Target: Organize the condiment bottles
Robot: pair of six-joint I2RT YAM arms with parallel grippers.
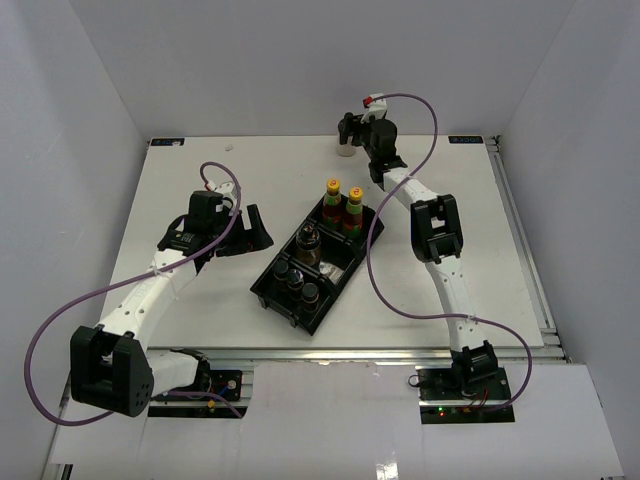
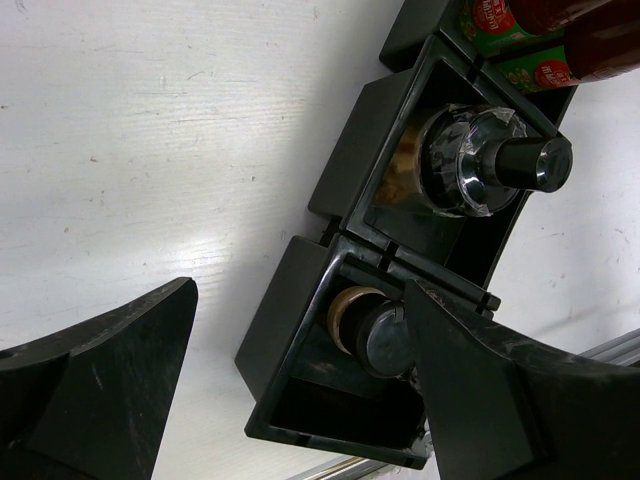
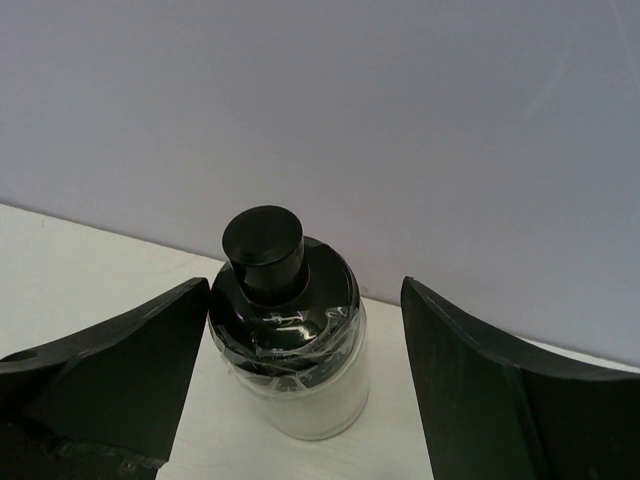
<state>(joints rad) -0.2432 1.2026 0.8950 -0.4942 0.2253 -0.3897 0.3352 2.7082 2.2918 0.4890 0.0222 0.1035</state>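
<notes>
Item: cream bottle (image 3: 305,385) with a black top, upright, clear film around its shoulder.
Place: upper centre of the overhead view (image 1: 347,150), at the far edge of the bench (image 1: 190,185) against the back wall, well apart from the tray.
Right fingers (image 3: 130,370): spread to either side of the cream bottle, one just beside its shoulder, the other clear of it; not clamped.
Tray (image 1: 270,280): black, divided, mid-frame; two red-sauce bottles (image 1: 331,200) in the upper compartment, a black-topped bottle (image 1: 310,245) in the middle, dark jars (image 1: 300,283) in the lower.
Left fingers (image 2: 100,385): spread wide, empty, over bare bench left of the tray.
Step in hand: by appearance, picking up the one bottle outside the tray.
Next move calls for: closing squarely on the body below the black top, a straight lift, then carrying it to a compartment with room.
</notes>
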